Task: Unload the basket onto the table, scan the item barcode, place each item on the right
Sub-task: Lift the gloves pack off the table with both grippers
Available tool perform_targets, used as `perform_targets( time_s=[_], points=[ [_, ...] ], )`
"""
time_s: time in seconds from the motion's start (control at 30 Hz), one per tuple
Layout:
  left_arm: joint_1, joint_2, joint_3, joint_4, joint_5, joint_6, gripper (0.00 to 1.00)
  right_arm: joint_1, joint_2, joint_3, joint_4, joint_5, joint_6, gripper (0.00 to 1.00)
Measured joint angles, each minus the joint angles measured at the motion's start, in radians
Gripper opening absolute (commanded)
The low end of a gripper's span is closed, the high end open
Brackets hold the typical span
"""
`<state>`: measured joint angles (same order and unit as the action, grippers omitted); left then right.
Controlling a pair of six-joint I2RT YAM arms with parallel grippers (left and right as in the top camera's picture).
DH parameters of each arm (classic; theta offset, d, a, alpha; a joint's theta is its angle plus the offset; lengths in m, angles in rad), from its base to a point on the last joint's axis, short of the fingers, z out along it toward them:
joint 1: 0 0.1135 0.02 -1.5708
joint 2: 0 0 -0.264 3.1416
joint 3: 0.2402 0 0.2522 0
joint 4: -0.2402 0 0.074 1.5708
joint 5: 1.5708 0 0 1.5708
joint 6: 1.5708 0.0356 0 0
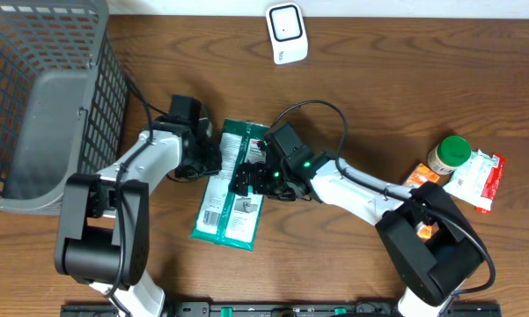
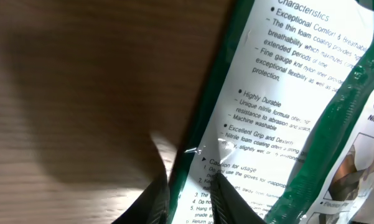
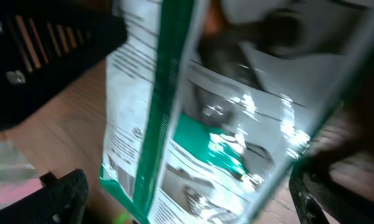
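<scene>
Left pincer (image 1: 213, 163) part open at the pack's (image 1: 229, 216) left edge; right pincer (image 1: 249, 180) splayed over its middle; scanner (image 1: 286, 33) beyond pack's far end.

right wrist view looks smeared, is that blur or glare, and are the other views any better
Right wrist: the glove packet is blurred all over, print unreadable, with white glare flecks on its plastic. Left wrist: sharper, the print reads, one small glint low down. Overhead: even light, sharp.
</scene>
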<state>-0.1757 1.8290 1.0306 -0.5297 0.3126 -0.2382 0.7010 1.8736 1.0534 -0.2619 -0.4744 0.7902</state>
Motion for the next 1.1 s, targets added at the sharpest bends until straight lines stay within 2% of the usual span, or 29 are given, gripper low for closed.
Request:
perform_targets(
  time_s=[0.07,0.23,0.33,0.4,0.43,0.53,0.6,0.67,0.97,1.1],
  points=[
    [-0.018,-0.001,0.0,-0.007,-0.002,-0.002,0.26,0.01,0.003,0.0,0.003,0.007,0.006,0.84],
    [-0.051,-0.002,0.0,-0.022,-0.004,-0.006,0.26,0.021,0.008,-0.002,0.018,0.019,0.005,0.83],
    [-0.065,-0.003,0.0,-0.024,-0.004,-0.011,0.27,0.027,0.011,-0.01,0.061,0.022,-0.013,0.75],
    [-0.071,-0.003,0.0,-0.026,-0.005,-0.014,0.27,0.03,0.012,-0.016,0.084,0.024,-0.023,0.64],
    [-0.073,-0.004,0.0,-0.026,-0.005,-0.017,0.27,0.031,0.013,-0.02,0.097,0.024,-0.033,0.53],
    [-0.077,-0.004,0.0,-0.027,-0.007,-0.021,0.27,0.032,0.014,-0.023,0.104,0.024,-0.045,0.31],
    [-0.078,-0.004,0.0,-0.027,-0.008,-0.019,0.32,0.032,0.015,-0.024,0.106,0.025,-0.058,0.2],
    [-0.082,-0.005,0.0,-0.024,-0.006,-0.024,0.32,0.032,0.016,-0.024,0.106,0.025,-0.06,0.02],
    [-0.088,-0.017,-0.003,-0.024,-0.012,-0.024,0.32,0.031,0.016,-0.026,0.104,0.021,-0.135,0.01],
    [-0.08,-0.102,-0.023,-0.035,-0.029,-0.024,0.34,0.024,0.006,-0.026,0.086,0.016,-0.178,0.03]
  ],
)
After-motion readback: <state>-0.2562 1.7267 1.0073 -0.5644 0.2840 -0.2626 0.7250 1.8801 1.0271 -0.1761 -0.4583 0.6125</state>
